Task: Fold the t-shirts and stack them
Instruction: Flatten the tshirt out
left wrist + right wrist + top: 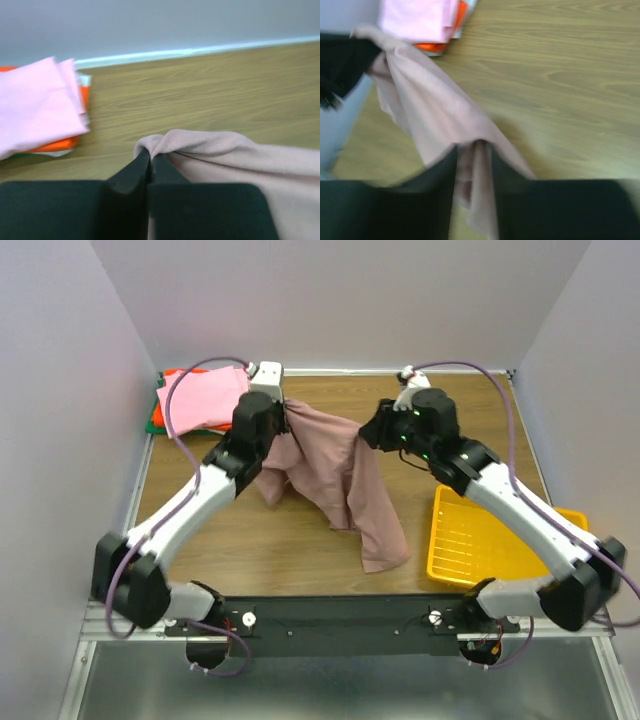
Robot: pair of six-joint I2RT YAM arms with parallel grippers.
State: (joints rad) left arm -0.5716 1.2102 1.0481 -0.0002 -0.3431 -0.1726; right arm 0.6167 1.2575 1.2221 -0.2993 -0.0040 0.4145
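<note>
- Black-and-white left arm (190, 505) reaching from its base, far left of the yellow tray (440, 565), diagonally up and away, with the wrist raised above the wooden table (250, 540).
- Right arm (530, 520) bent over the tray itself, elbow by the tray's near right corner, forearm rising past its far edge and angled leftward.
- Dusty mauve t-shirt (340, 475) lifted off the wood beyond and left of the tray.
- Top edge strung in a sag between the two grippers; long axis running from there down toward the tray's near left corner, with the lower end trailing on the table just beside the tray.
- Left gripper (150, 159) pressed together on a bunched corner of the mauve t-shirt, the corner farther from the tray.
- Right gripper (474, 150) with jaws parted a little and a strand of the cloth hanging between the fingers (451, 170). View blurred, so cannot tell whether the strand is pinched or loose.
- Folded stack of t-shirts (200, 400), pale pink on top with orange-red and green beneath, at the far table corner well left of the tray, apart from the hanging cloth.
</note>
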